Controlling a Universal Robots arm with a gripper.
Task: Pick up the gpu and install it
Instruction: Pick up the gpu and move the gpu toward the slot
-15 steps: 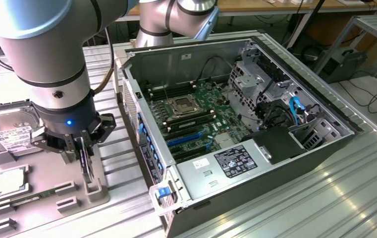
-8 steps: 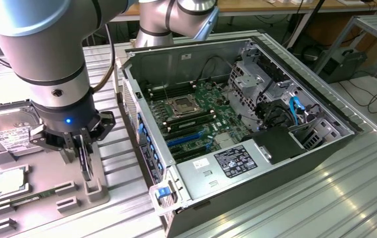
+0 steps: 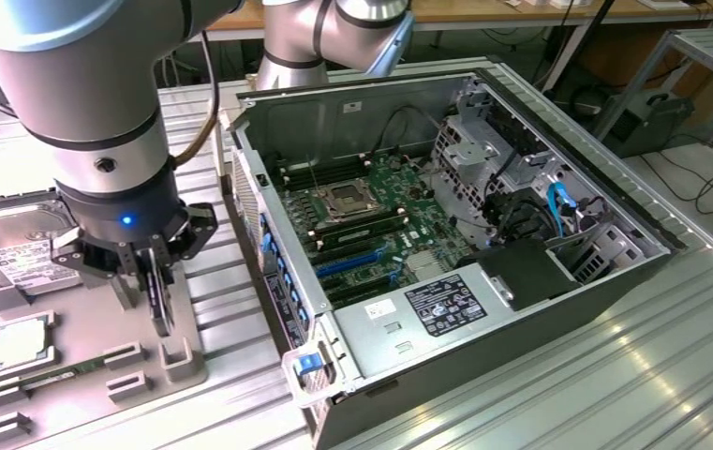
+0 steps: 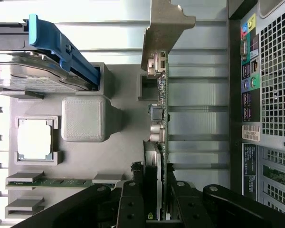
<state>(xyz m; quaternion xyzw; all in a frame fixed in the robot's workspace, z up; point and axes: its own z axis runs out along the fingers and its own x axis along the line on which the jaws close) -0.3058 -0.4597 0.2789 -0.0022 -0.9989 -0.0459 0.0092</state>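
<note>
Black claw (image 3: 143,286) fingers (image 4: 132,204) pinch the gpu (image 3: 161,305) from both flat sides, jaws pressed against the card with no gap showing. The gpu stands on edge, upright, over the grey tray (image 3: 94,323) that lies on the ribbed metal counter (image 3: 606,375) toward its edge at the exterior view's left. Whether the card's lower edge touches the tray's holder posts or hangs just clear of them cannot be told.

From the wrist, the gpu (image 4: 160,118) shows edge-on as a thin green-and-black strip running away from the claw (image 4: 159,209), with its silvery bracket (image 4: 165,28) at the far end, near the tray's (image 4: 123,156) edge.

On the tray, beside the card and apart from it, lie a hard drive (image 3: 12,246) with a white label, a square CPU (image 3: 25,342) in its recess, and a narrow green memory stick (image 3: 63,375) near the tray's corner. The wrist view shows them too: hard drive (image 4: 28,78) with a blue rail (image 4: 61,47), CPU (image 4: 34,138), memory stick (image 4: 61,182).

An open PC case (image 3: 369,84) lies on the counter just beside the tray, toward the exterior view's right. Inside it sits the green motherboard (image 3: 381,216) with blue slots (image 3: 349,262). Its perforated rear panel (image 4: 275,71) runs parallel to the gpu, near it but apart.
</note>
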